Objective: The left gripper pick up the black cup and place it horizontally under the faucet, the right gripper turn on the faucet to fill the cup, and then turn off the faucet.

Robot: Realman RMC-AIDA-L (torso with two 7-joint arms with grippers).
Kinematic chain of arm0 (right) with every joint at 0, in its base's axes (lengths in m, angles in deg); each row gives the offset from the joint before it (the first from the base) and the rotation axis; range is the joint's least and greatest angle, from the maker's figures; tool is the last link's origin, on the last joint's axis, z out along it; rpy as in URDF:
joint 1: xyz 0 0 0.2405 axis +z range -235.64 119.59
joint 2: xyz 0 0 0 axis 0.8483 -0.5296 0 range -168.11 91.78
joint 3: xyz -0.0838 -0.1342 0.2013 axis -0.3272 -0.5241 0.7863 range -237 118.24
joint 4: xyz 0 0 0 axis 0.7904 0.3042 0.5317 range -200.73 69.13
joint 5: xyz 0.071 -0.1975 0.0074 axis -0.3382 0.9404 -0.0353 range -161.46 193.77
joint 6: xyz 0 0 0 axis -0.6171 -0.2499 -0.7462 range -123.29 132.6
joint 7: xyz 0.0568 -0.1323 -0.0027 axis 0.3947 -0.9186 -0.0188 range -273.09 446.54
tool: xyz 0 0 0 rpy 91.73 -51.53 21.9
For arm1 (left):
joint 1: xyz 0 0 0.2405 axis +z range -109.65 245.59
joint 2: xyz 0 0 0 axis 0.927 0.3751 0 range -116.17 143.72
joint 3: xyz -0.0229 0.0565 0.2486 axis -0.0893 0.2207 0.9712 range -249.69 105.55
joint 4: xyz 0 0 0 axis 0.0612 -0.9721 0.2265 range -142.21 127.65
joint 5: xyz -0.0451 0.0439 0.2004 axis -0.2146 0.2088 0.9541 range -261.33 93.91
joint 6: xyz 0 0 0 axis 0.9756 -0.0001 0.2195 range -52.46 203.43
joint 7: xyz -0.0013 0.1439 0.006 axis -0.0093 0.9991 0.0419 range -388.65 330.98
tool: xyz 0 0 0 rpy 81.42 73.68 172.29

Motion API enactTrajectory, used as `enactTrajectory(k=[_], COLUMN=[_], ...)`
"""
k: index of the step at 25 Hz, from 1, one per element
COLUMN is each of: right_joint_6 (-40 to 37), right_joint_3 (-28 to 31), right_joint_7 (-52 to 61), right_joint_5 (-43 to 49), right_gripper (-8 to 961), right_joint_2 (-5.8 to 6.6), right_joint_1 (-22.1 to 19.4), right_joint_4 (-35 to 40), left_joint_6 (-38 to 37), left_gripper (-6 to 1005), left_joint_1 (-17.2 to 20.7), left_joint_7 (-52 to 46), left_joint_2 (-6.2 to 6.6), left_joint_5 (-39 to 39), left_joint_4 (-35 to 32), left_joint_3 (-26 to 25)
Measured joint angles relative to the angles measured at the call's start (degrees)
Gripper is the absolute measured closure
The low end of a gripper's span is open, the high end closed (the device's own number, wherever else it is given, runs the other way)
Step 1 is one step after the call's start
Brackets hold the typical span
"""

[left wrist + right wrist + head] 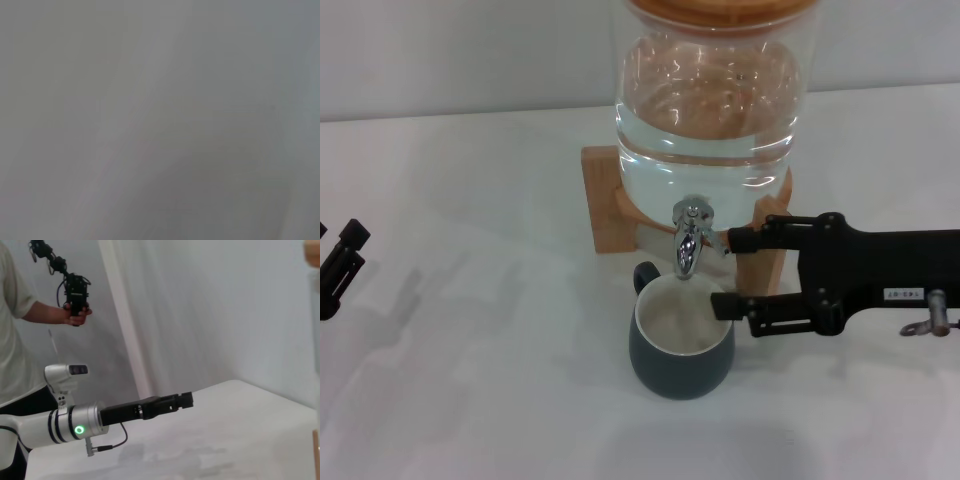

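The black cup (pixel 681 345) is seen upright on the white table (pixel 470 380), directly below the spout of the faucet (pixel 688 238), with its loop handle turned back toward the wooden stand (pixel 615 205). The cream inside of the cup is exposed to the head view; whether water is running into it cannot be told. The faucet is fitted low on the front of the glass jar (pixel 705 110), which is filled with clear water and carried on the stand. The right gripper (pixel 725 272) is brought in from the right side, and its jaws are spread apart: the upper finger is held level with the faucet, its tip just beside the thin lever, while the lower finger is set right against the cup's rim; contact with either cannot be confirmed. Nothing is grasped between the two fingers. The left gripper (pixel 342 262) is kept well apart from the cup, out at the left edge of the table, and in the right wrist view it (pixel 172 402) is shown stretched out above the tabletop on its silver-grey arm, green light lit, with nothing held; its fingers are partly parted. Only a blank grey surface is given by the left wrist view.
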Motion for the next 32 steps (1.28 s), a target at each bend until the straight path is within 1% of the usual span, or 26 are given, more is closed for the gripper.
enactTrajectory(k=[5, 12, 27, 32], right_joint_6=[0.36, 0.31, 0.21, 0.21], right_joint_3=[2.15, 5.16, 4.93, 3.77], right_joint_7=[0.0, -0.42, -1.37, -1.54], right_joint_5=[-0.16, -0.46, -2.05, -3.09], right_gripper=[152, 155, 160, 162], right_joint_2=[0.05, -0.03, -0.08, -0.08], right_joint_1=[-1.02, -3.91, -5.58, -6.27], right_joint_4=[0.06, 1.77, 1.67, 1.92], left_joint_6=[0.75, 0.89, 1.63, 2.13], left_gripper=[391, 390, 391, 391], left_joint_1=[0.05, 0.07, 0.07, 0.07], left_joint_7=[0.1, 0.17, 0.9, 0.92], left_joint_2=[0.0, 0.0, 0.0, 0.0], left_joint_5=[-0.03, -0.08, -0.09, -0.08], left_joint_4=[0.73, 0.79, 1.31, 1.59], left_joint_3=[-0.08, -0.09, -0.09, -0.09])
